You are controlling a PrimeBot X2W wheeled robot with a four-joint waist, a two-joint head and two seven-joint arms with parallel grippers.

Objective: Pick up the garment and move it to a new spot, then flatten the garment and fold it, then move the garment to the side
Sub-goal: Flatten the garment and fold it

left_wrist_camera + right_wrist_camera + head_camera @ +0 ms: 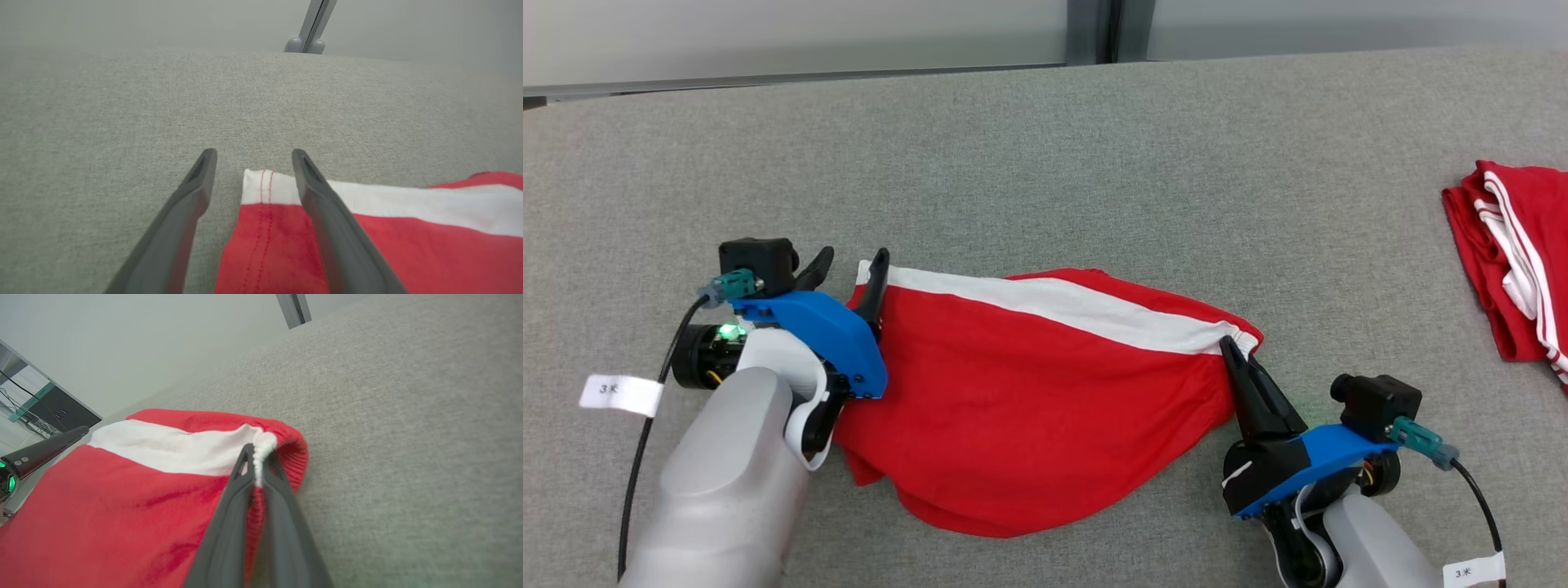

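Observation:
A red garment (1029, 408) with a white band (1086, 310) along its far edge lies spread across the grey table. My left gripper (849, 269) stands open over the garment's left corner (261, 188); one finger (327, 212) lies above the cloth, the other (184, 212) over bare table. My right gripper (1232, 347) is shut on the garment's right corner, with the bunched white and red fabric (261, 451) pinched between its fingers (241, 498).
A second red garment with white stripes (1515, 253) lies folded at the table's right edge. Grey fabric table (1045, 147) stretches far beyond the garment. Cables with white tags (621, 394) trail from both wrists.

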